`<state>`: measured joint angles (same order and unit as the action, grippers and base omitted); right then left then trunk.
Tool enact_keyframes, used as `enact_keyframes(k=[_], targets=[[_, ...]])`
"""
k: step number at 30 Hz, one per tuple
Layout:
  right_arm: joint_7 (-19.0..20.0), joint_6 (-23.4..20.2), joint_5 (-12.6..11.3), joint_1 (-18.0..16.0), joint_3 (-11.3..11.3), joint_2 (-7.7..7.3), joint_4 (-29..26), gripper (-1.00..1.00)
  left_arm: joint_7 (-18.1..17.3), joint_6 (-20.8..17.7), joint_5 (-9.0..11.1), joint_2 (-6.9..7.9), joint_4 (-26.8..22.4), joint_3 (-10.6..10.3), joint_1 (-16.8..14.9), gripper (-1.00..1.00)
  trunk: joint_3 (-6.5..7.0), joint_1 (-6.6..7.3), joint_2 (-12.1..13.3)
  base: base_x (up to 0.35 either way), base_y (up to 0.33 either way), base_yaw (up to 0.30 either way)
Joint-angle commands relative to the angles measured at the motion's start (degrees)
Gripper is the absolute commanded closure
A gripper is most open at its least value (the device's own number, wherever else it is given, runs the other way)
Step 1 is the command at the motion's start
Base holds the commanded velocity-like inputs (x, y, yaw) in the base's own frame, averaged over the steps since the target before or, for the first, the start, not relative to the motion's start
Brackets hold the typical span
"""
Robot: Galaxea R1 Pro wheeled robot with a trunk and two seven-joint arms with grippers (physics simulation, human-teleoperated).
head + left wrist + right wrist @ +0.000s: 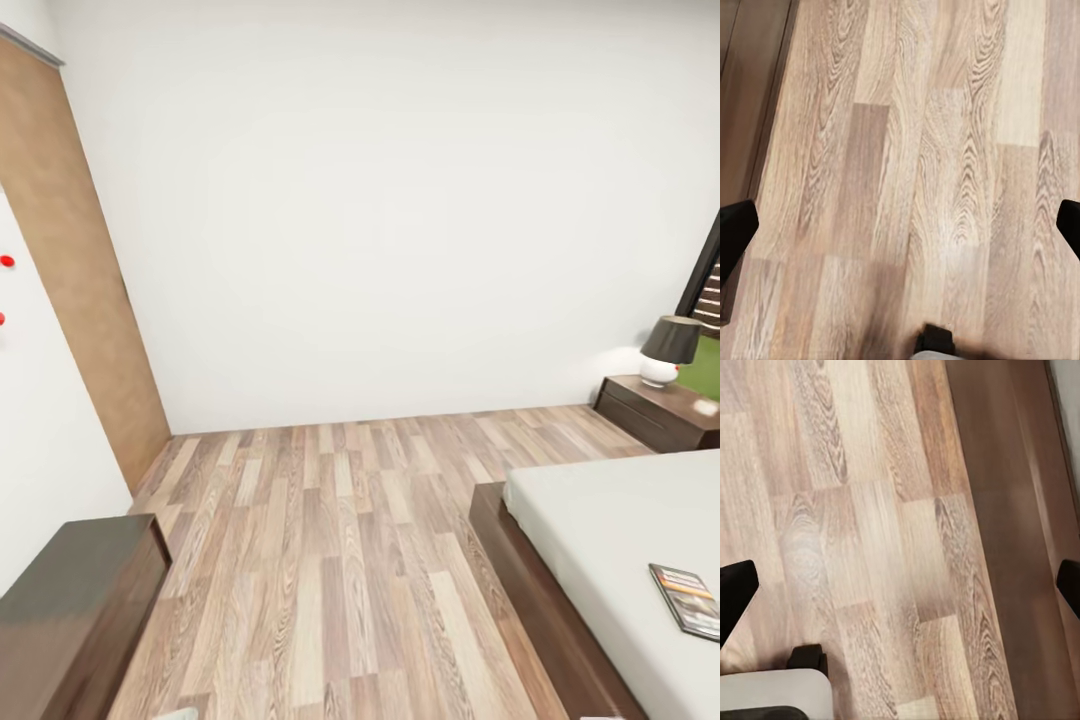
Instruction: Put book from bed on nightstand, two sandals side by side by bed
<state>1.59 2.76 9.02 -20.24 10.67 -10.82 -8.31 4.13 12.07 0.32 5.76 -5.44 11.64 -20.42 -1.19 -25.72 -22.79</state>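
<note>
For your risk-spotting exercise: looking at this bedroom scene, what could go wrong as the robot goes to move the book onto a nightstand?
1. The thin dark paperback book lies flat on the off-white mattress, so pinching it may be awkward.
2. The far dark wood nightstand already holds a dark-shaded white lamp, which could get knocked.
3. The dark brown bed frame juts out low and could block the base.

The head camera looks down across the floor toward the far wall. Both wrist cameras face that same floor closely
</note>
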Motion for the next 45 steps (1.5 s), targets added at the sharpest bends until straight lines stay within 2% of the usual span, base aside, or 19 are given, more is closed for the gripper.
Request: enact_keyframes(k=[1,25,38,45], targets=[[0.2,0.2,0.6,-0.1,0.5,0.0,0.1,-1.0,0.1,0.2,0.0,0.01,0.1,0.1,-0.1,-1.0,-0.22,-0.07,-0.1,0.335,0.146,0.0],[0.2,0.2,0.6,-0.1,0.5,0.0,0.1,-1.0,0.1,0.3,0.0,-0.04,0.1,0.1,-0.1,-1.0,-2.42,-0.07,-0.1,0.335,0.048,0.0],[0.2,0.2,0.6,-0.1,0.5,-0.06,0.1,-1.0,0.1,0.5,0.0,-0.04,0.1,0.1,-0.1,-1.0,-2.69,-0.07,-0.1,0.327,0.103,-0.008],[0.2,0.2,0.6,-0.1,0.5,-0.08,0.1,-1.0,0.1,0.5,0.0,-0.04,0.1,0.1,-0.1,-1.0,-2.71,-0.07,-0.1,0.302,0.152,-0.18]])
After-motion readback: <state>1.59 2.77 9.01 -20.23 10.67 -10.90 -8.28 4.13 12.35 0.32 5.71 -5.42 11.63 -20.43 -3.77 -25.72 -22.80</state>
